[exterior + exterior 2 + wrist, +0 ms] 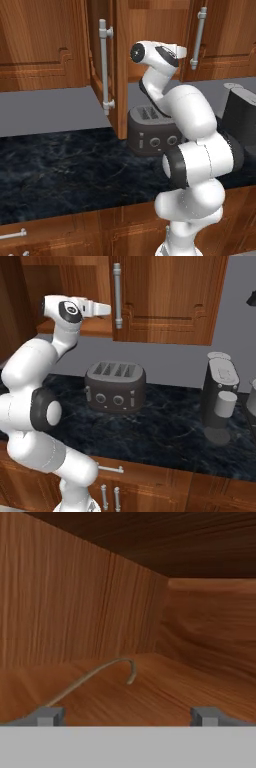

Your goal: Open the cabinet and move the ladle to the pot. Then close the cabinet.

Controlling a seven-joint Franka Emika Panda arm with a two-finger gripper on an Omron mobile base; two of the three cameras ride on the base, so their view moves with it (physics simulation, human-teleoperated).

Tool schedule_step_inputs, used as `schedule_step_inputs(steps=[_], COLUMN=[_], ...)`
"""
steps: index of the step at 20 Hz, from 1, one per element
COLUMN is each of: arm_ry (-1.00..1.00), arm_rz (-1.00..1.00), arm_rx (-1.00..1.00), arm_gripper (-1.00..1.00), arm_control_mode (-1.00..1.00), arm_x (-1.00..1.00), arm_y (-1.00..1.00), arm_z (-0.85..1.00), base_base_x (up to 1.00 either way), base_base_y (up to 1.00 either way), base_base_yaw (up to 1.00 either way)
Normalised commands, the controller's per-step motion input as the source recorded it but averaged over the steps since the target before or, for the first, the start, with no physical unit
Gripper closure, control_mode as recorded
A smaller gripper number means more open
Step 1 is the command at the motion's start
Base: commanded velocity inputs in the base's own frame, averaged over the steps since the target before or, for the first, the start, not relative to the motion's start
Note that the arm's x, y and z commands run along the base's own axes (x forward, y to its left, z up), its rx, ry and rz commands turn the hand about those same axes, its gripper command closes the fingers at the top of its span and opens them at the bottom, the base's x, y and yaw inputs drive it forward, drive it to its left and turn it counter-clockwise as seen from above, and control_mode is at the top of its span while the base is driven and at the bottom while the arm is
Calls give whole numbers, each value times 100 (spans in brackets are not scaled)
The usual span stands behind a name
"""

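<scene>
Ladle (pixel 92 674) on cabinet (pixel 60 607) shelf — thin, stiff, light, likely slippery; grab mid-handle. Gripper (pixel 127 716) fingers wide apart, empty.

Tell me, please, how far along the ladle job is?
Done: one cabinet door stands open. In hand: the open gripper reaches inside toward the ladle, which lies ungrasped on the shelf. Left: grasping it, moving it to the pot, closing the cabinet.

Even, soft rendered light; cabinet (pixel 150 542) ceiling dim; slightly blurry.

base views flank toaster (pixel 152 131), hand view close inside cabinet (pixel 75 622)
</scene>
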Motion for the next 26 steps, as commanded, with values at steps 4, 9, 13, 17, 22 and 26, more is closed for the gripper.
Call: schedule_step_inputs(steps=[4,9,13,17,22,26], arm_ry=[1,0,0,0,0,-1], arm_rz=[-23,-27,-29,-25,-22,-22], arm_rx=[0,0,0,0,0,0], arm_gripper=[-100,-100,-100,-100,-100,-100], arm_control_mode=[-100,-100,-100,-100,-100,-100], arm_x=[-5,-64,-100,-100,-100,-100], arm_y=[-68,-74,-90,-99,-100,-100], arm_z=[13,14,13,7,4,4], base_base_x=[0,0,0,0,0,0], base_base_y=[0,0,0,0,0,0], base_base_yaw=[0,0,0,0,0,0])
